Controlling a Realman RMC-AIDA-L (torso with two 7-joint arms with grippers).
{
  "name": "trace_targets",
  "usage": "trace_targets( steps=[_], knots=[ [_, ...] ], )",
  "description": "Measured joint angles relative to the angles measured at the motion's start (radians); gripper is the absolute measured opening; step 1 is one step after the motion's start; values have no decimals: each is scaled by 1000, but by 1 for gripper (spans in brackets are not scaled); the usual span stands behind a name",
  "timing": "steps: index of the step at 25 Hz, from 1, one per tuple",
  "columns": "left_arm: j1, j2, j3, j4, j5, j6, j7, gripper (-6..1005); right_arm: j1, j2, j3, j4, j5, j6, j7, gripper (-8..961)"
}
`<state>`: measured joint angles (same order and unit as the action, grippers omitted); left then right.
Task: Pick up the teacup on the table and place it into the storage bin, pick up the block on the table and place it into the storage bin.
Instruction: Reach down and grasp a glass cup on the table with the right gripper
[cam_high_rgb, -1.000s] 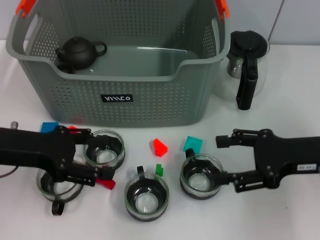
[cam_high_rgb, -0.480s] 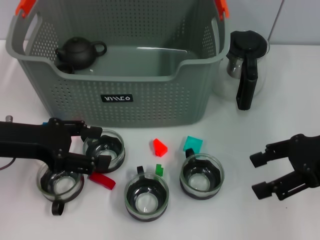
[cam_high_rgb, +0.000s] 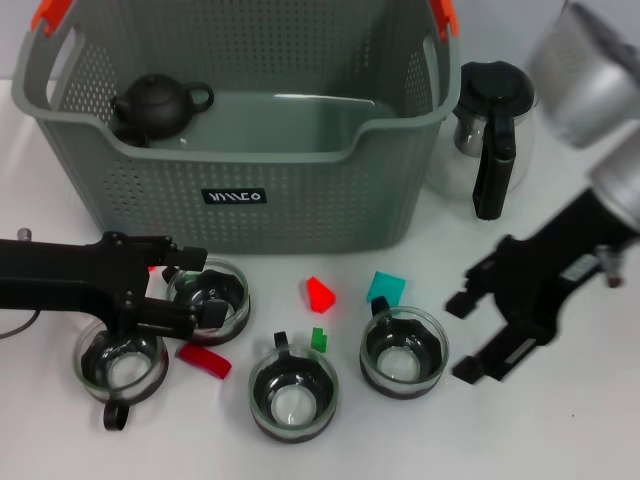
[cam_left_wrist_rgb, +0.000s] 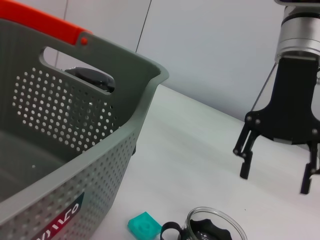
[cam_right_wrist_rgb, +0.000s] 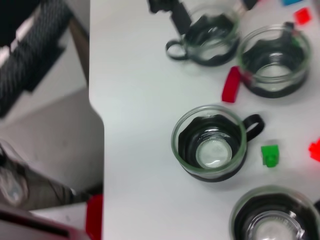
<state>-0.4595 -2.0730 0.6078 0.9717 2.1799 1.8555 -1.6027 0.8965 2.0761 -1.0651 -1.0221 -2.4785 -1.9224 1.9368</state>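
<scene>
Head view shows the left gripper (cam_high_rgb: 190, 285) with wide-open fingers above the cup (cam_high_rgb: 208, 300), much nearer than the wide-open right gripper (cam_high_rgb: 472, 335), bin (cam_high_rgb: 300, 200) just behind

Left arm: matte black throughout, long boxy link ending in the left hand (cam_high_rgb: 190, 285), two thin black fingers, small silver screw at the link's rear end. Right arm: brushed silver cylindrical segments with a darker ring joint, then a black wrist block bearing a small white label; right hand (cam_high_rgb: 468, 337) black, two slim fingers.
</scene>
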Motion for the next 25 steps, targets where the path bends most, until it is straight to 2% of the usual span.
trace_targets(
  steps=[3, 7, 9, 12, 20, 25],
  knots=[
    [-2, -1, -1, -12, -5, -10, 2, 876, 31, 21, -88, 2, -10, 54, 9, 862],
    [-2, -1, -1, -16, -10, -32, 3, 876, 46, 29, -227, 2, 0, 127, 35, 856],
    [-2, -1, -2, -20, -11, -45, 4, 876, 48, 30, -287, 2, 6, 148, 46, 810],
    [-6, -1, -2, -37, -12, -65, 4, 876, 48, 31, -341, -1, 16, 180, 57, 740],
    [-2, 8, -8, -59, -7, -77, 1, 876, 26, 32, -475, 10, 37, 257, 61, 726],
    [11, 10, -23, -55, -3, -66, 8, 876, 23, 32, -495, 13, 46, 283, 64, 717]
  ],
)
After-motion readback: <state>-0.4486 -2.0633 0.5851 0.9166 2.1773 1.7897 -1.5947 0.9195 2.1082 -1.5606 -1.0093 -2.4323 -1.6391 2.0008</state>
